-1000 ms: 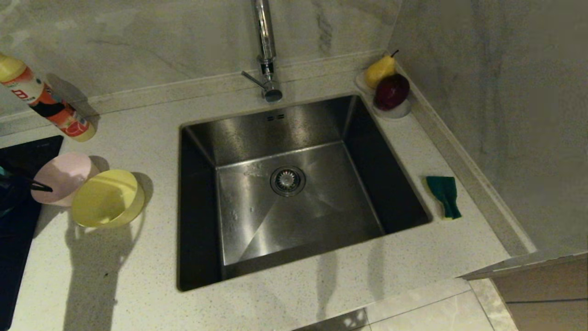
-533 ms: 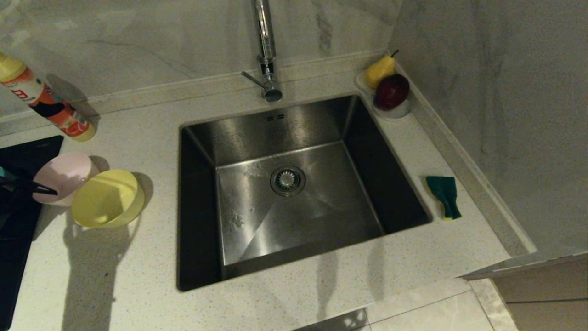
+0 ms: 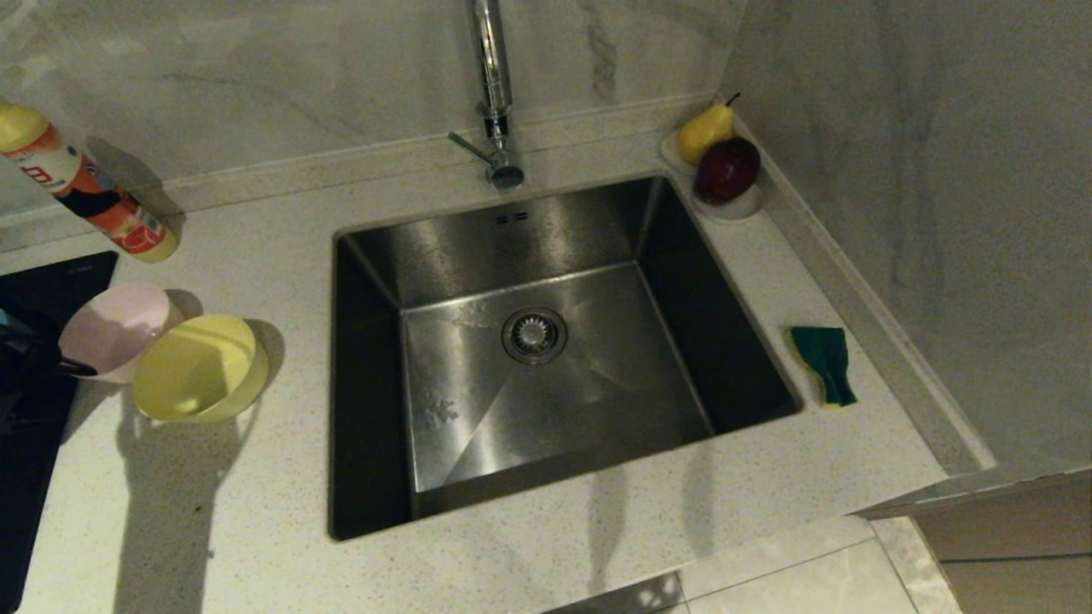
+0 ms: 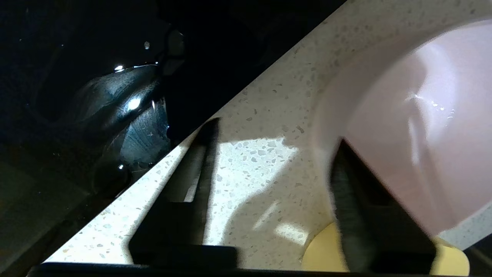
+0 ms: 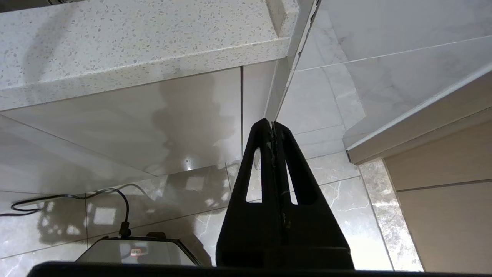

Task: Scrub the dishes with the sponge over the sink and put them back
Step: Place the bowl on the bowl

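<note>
Now, left gripper (image 4: pixel 276 134): our fingers straddle the pink bowl's (image 3: pixel 115 328) rim, 1 inside, 1 outside, a gap showing; grip uncertain.
Right gripper (image 5: pixel 273 127): parked below the counter, fingers pressed together, empty.
Yellow bowl (image 3: pixel 198 367): touching the pink one.
Sponge (image 3: pixel 826 360): right of the sink (image 3: pixel 546 341).

Two bowls show: one pink bowl (image 3: pixel 115 328) at the left gripper (image 4: pixel 275 169), one finger (image 4: pixel 355 200) inside its rim, and one yellow bowl (image 3: pixel 200 367) just beyond it, touching; one sink (image 3: pixel 529 358) further off from that hand, with one drain strainer (image 3: pixel 535 335) and one tap (image 3: pixel 493 85); one sponge (image 3: pixel 826 362) across the sink; two fruits, one pear (image 3: pixel 706 130) and one dark red fruit (image 3: pixel 727 169), on one white dish (image 3: pixel 742 207); one bottle (image 3: pixel 81 192); two grippers, the right gripper (image 5: pixel 272 129) counted in its wrist view.
</note>
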